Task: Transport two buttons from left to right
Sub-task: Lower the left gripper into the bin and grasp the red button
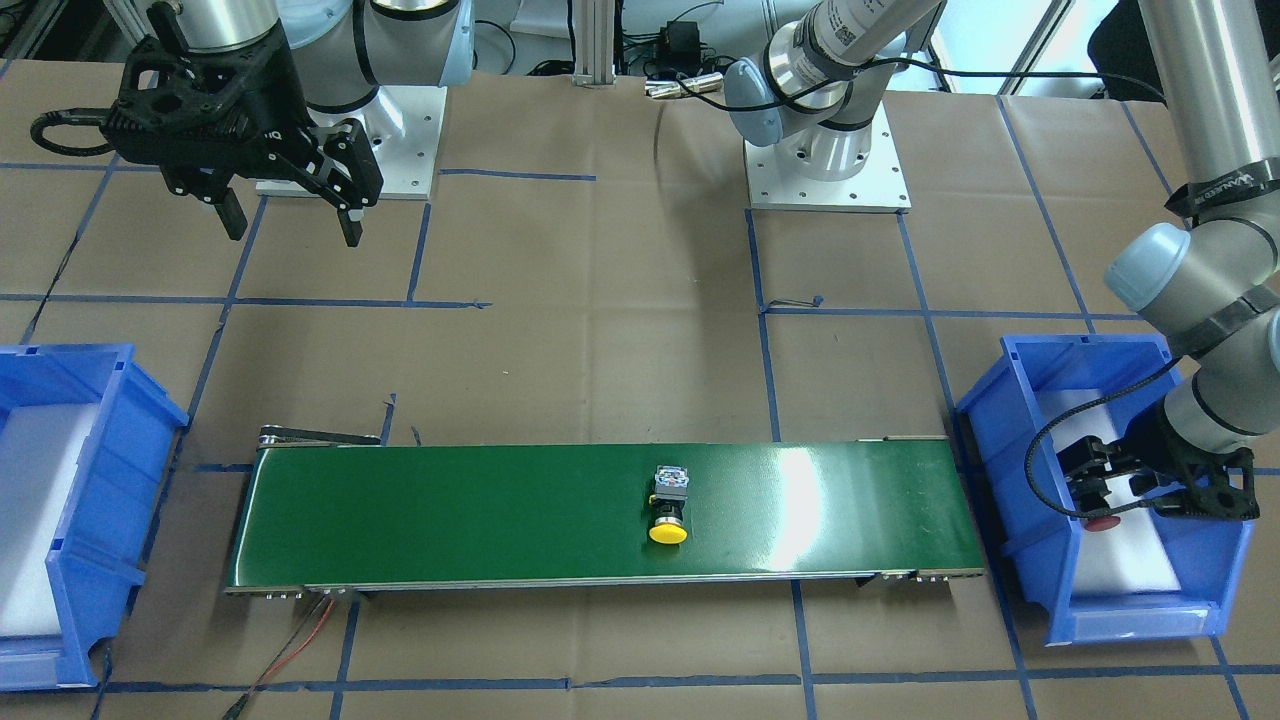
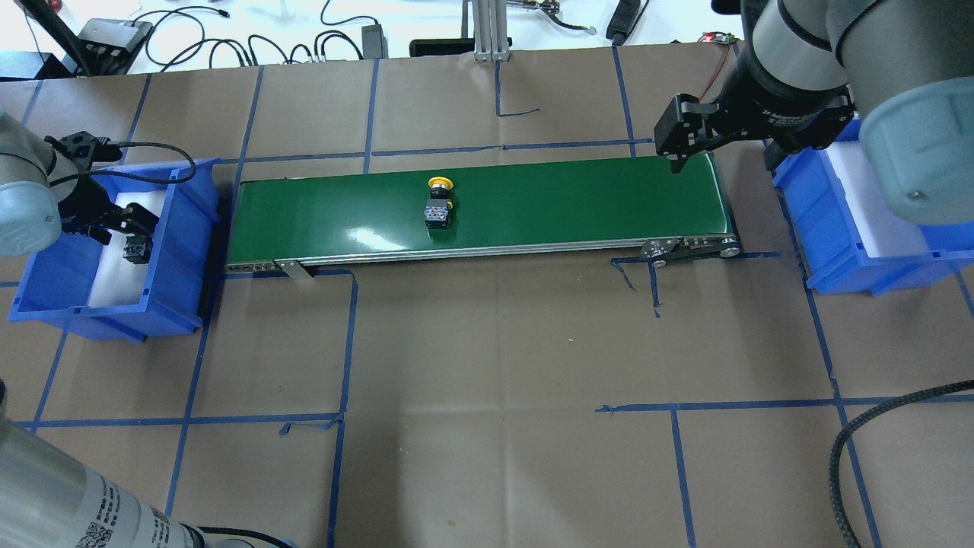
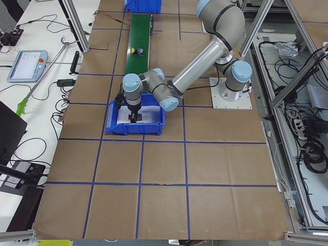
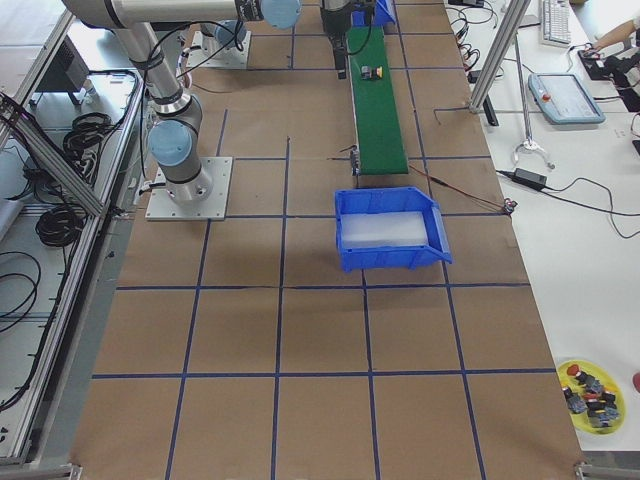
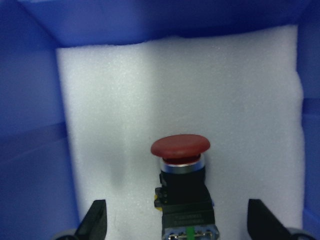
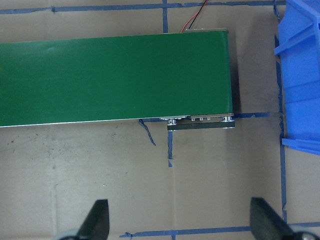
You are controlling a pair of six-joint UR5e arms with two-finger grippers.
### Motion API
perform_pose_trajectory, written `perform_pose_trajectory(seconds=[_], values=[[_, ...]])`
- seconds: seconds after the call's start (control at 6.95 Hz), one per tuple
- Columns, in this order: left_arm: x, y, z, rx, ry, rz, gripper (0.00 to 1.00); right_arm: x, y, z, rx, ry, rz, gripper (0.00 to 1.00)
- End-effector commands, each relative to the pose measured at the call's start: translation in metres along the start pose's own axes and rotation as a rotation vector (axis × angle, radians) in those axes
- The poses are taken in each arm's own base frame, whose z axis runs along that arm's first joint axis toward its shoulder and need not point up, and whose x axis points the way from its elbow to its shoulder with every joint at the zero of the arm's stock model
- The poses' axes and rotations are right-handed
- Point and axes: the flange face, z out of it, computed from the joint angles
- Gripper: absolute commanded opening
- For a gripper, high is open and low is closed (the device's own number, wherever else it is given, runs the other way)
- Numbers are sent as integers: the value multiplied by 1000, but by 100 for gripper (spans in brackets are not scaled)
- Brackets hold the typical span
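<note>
Wide-open left jaws astride untouched red button (image 5: 180, 150)

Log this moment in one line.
left hand: open, astride red button in bin | right hand: open, aloft | yellow button: lying midway on belt

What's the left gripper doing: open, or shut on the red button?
Open: the left gripper has both fingertips wide apart, neither touching the red button between them.

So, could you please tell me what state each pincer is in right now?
Left pincer: open, straddling the red button, not gripping it.
Right pincer: open, empty.
</note>
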Motion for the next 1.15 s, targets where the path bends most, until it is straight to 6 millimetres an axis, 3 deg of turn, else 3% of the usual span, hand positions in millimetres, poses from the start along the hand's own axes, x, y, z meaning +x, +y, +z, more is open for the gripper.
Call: perform_pose_trajectory(seconds=[0.0, 0.14, 0.43, 0.72, 0.86, 1.01], values=[[1, 1, 3, -4, 5, -4, 72, 0, 0, 0, 1, -1, 0, 100], [1, 1, 3, -4, 3, -4, 47, 0, 0, 0, 1, -1, 0, 100], [-2, -3, -3, 8, -2, -7, 17, 0, 0, 0, 1, -1, 2, 100], [0, -7, -28, 42, -4, -14, 14, 0, 0, -1, 1, 0, 2, 100], [2, -5, -48, 40, 0, -12, 14, 0, 0, -1, 1, -1, 2, 100], [3, -2, -83, 24, 4, -11, 14, 0, 0, 0, 0, -1, 2, 100]])
